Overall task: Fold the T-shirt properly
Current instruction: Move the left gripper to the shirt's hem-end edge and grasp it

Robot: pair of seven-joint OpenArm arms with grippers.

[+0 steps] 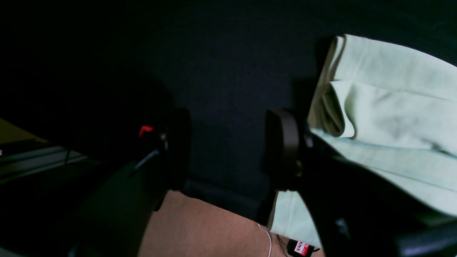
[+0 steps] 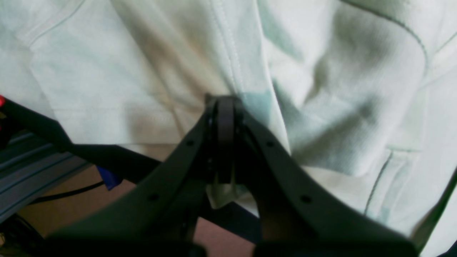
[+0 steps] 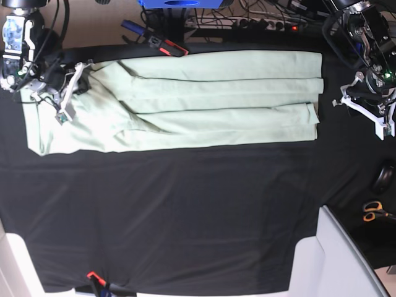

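**Right gripper pinching the shirt near its end; left gripper clear of the cloth**

Here, read across the base view from its left edge. The right gripper (image 3: 62,102) sits near the far left corner of the desk, at the end of the T-shirt (image 3: 210,99). Its wrist view shows the jaws pressed together with a thin layer of pale fabric caught between them, beside a stitched hem. The T-shirt lies along the far edge of the desk as a long band, already folded lengthwise into overlapping layers, its right end squared off short of the far right corner. The left gripper (image 3: 371,111) hangs just beyond that end; in its wrist view the left gripper (image 1: 228,150) stands spread, nothing between the fingers, the shirt's folded edge just beside one finger.

The step in hand appears to be arranging the bunched upper layer near the left end. To do it well, the pinched layer should probably be lifted only enough to clear the layers below, drawn straight, and laid flat, so the lengthwise folds do not slide apart.

The shirt is soft mint-green knit, matte, with shallow creases and double-stitched seams. The black table covering (image 3: 185,216) beneath is a dull, finely woven cloth.
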